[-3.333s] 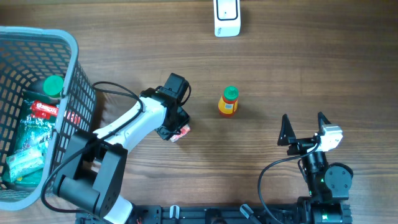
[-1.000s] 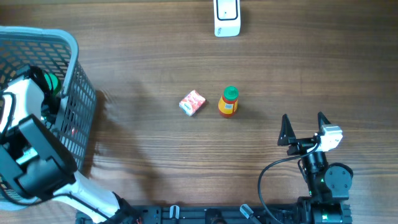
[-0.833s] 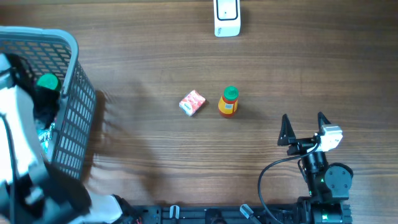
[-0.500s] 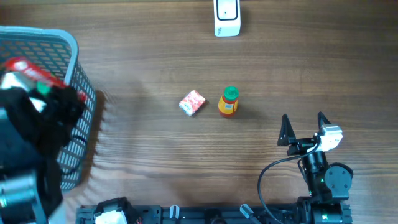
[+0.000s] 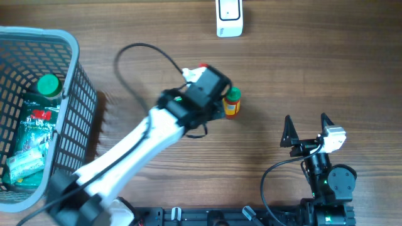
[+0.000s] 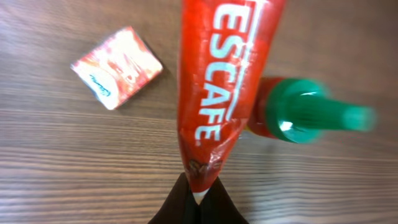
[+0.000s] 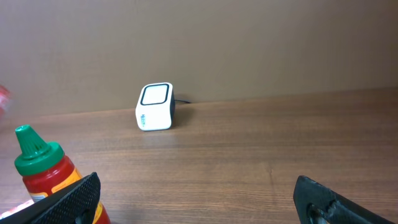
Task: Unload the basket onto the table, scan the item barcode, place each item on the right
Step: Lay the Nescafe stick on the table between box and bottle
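Sachet [image 6: 214,93] red, white lettering. Bottle [image 6: 298,115] red, green cap. Scanner [image 7: 155,107] white, black face. Table [image 5: 314,63] brown wood-grain.

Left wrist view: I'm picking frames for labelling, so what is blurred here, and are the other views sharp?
Left wrist: the sachet lettering reads sharp, while the bottle has its green cap smeared sideways. Overhead: the left arm blurs toward its base. Right wrist: the scanner is sharp, no glare.

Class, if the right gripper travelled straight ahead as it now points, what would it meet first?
Probably nothing: the right gripper faces bare wooden table, passing right of the white box-shaped scanner, though depth is unclear.
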